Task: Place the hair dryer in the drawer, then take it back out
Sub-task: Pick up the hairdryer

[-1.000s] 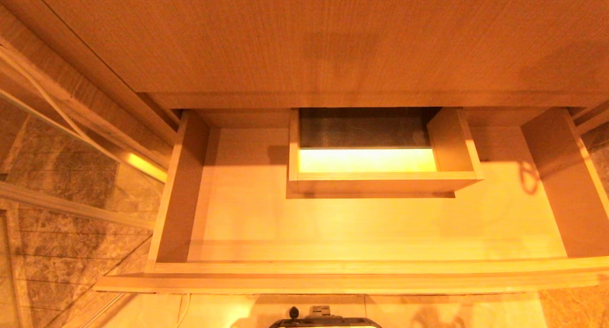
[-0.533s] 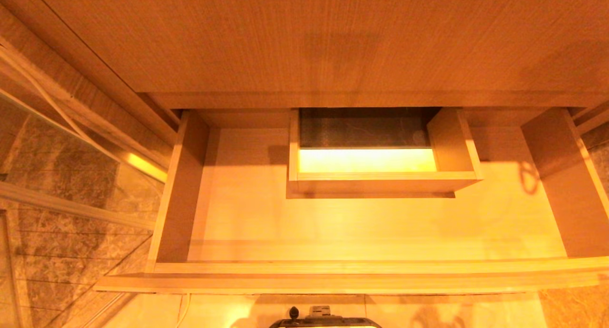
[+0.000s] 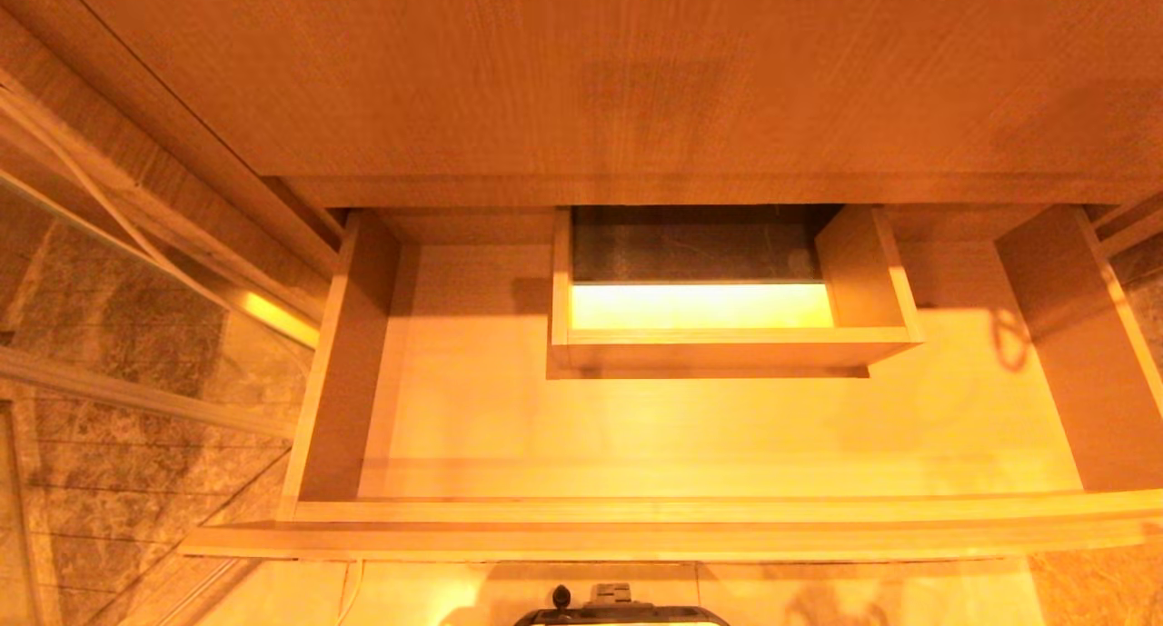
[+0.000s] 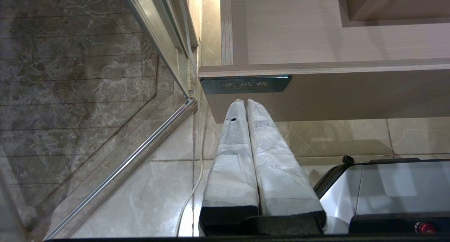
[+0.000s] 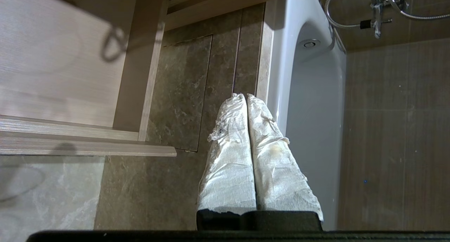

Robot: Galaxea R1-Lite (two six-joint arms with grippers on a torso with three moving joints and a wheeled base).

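The drawer stands pulled out under the wooden countertop. Its pale inside is bare apart from the boxed rectangular cut-out at the back middle. The hair dryer is out of view in every frame. Neither gripper shows in the head view. My left gripper is shut on nothing, its tips just below the drawer front by the black label. My right gripper is also shut and empty, hanging over the tile floor beyond the drawer's right end.
A glass shower partition with a metal rail runs along the left of the drawer. A white cable hangs beside it. My base sits under the drawer front. A white bathtub and shower hose lie to the right.
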